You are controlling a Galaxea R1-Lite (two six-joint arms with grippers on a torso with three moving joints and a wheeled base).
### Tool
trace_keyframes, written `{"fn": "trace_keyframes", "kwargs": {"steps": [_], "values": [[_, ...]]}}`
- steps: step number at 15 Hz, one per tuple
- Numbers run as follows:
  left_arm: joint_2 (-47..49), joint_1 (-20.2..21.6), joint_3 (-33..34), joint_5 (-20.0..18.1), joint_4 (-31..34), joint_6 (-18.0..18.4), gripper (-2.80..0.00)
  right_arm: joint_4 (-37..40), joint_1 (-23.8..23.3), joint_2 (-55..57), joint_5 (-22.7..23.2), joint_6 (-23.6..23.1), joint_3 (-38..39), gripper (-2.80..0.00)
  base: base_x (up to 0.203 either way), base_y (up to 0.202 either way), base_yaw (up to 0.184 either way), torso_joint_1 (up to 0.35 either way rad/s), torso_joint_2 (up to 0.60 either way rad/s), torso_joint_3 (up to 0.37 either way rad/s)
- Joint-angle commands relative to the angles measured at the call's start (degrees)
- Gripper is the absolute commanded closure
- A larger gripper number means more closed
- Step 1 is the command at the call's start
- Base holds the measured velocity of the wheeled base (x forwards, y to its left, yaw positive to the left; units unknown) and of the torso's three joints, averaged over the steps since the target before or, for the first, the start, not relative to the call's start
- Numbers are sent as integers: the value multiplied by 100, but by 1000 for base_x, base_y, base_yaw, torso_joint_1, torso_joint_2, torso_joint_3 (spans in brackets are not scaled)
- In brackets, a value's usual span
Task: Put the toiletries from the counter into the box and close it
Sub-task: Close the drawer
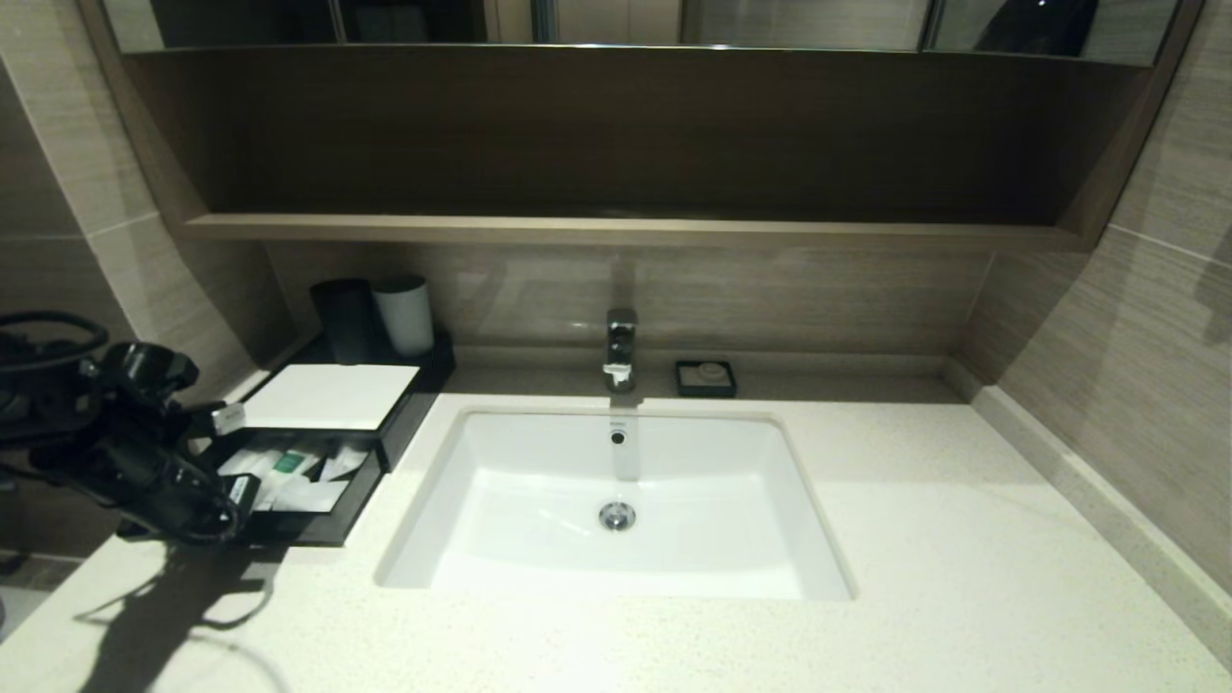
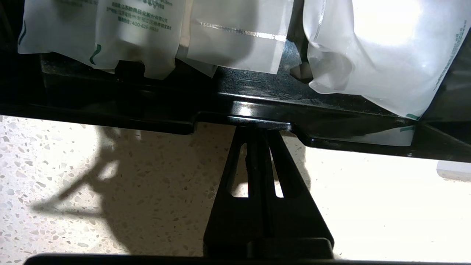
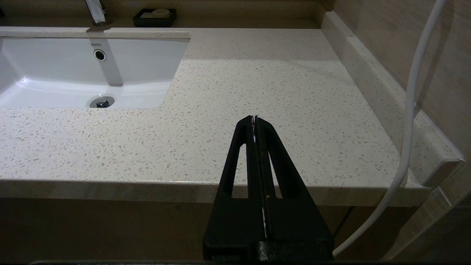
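The black box (image 1: pixel 332 395) with its white top panel stands on the counter (image 1: pixel 914 539) to the left of the sink, and its drawer (image 1: pixel 308 531) is pulled out toward me. Several toiletries (image 1: pixel 289 476) in translucent white wrappers, some with green print, lie inside the drawer (image 2: pixel 235 40). My left gripper (image 2: pixel 259 129) is shut with nothing in it. Its tips touch a notch in the middle of the drawer's front wall (image 2: pixel 331 129); in the head view it shows at the drawer's front left (image 1: pixel 241 525). My right gripper (image 3: pixel 254 117) is shut and empty, parked above the counter's front edge at the right.
A black cup (image 1: pixel 344 318) and a white cup (image 1: pixel 404 313) stand behind the box. The white sink (image 1: pixel 539 481) has a faucet (image 1: pixel 621 346) and a small black soap dish (image 1: pixel 705 377) behind it. A brown shelf (image 1: pixel 626 229) hangs above. A white cable (image 3: pixel 412 110) runs past the right wall.
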Motion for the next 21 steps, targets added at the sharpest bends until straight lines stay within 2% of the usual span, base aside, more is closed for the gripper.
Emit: {"fn": "trace_keyframes", "kwargs": {"steps": [1,5,17,21], "values": [[4,-52,-10,-10,20,-70,0,-4,1,0,1,0,9,0,0,0,0,0,0,0],[48,-212,-13,-12,16,-123,0,-4,1,-9,1,0,9,0,0,0,0,0,0,0],[241,-261,-57,-3,-448,-163,0,-4,1,-9,1,0,9,0,0,0,0,0,0,0],[256,-274,-254,5,-464,-193,0,-4,1,-9,1,0,9,0,0,0,0,0,0,0]]}}
